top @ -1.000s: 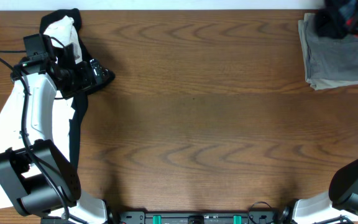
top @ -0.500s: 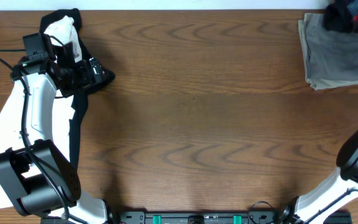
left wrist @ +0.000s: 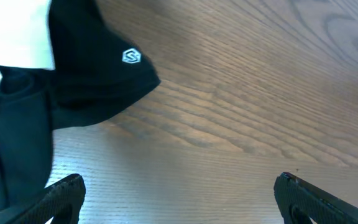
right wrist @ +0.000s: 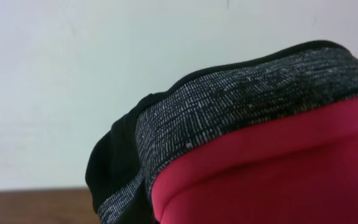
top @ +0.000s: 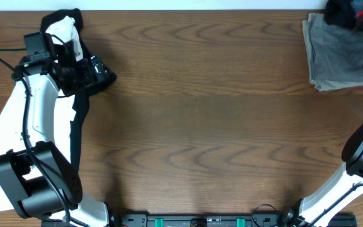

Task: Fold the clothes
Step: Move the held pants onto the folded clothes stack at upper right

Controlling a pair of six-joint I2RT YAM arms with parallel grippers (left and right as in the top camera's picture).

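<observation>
At the far right corner of the brown wooden table (top: 194, 126), the right gripper (top: 357, 14) pinches one pair of soft black trousers (right wrist: 112, 165), likely light and floppy, best held by the grey and red waistband (right wrist: 247, 99), beside one folded grey cloth (top: 336, 60); the left gripper (left wrist: 178, 190) gapes wide near one black and white cloth heap (top: 65, 28).

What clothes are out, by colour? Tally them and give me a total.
Black: 2, the black trousers with a grey and red waistband, and the black logo garment
White: 1, the white cloth
Grey: 1, the grey folded trousers
Total: 4
</observation>
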